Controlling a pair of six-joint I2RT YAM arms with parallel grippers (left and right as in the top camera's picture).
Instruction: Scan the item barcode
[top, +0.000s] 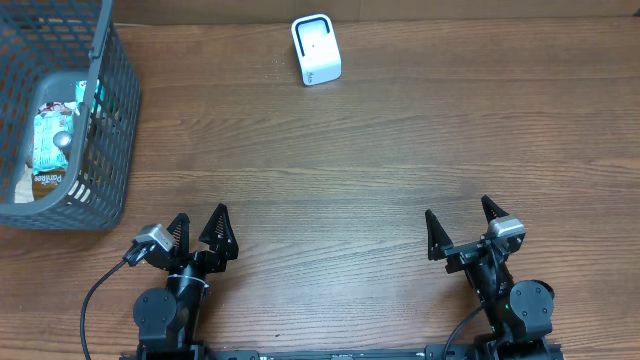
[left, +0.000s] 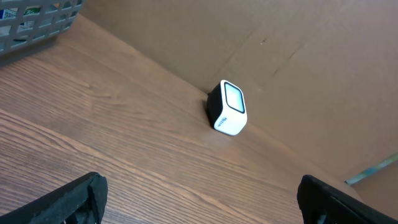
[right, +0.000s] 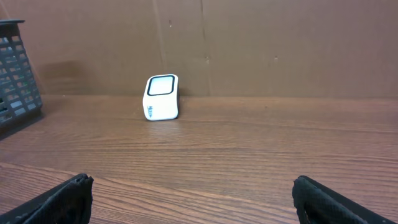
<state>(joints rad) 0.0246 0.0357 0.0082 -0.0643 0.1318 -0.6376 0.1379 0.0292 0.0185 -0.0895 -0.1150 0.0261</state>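
A small white barcode scanner (top: 316, 49) with a dark-rimmed window stands at the back of the wooden table; both wrist views show the scanner (left: 227, 108) (right: 161, 97) too. Packaged items (top: 52, 135) lie inside a grey mesh basket (top: 115, 130) at the far left. My left gripper (top: 199, 229) rests near the front edge, open and empty, fingers (left: 81, 196) wide apart over bare wood. My right gripper (top: 461, 226) sits at the front right, also open with nothing between its fingers (right: 68, 196).
A brown cardboard wall (right: 261, 43) runs along the table's back edge behind the scanner. The basket corner (right: 15, 68) shows at the left of the right wrist view. Cables trail from both arm bases at the front edge.
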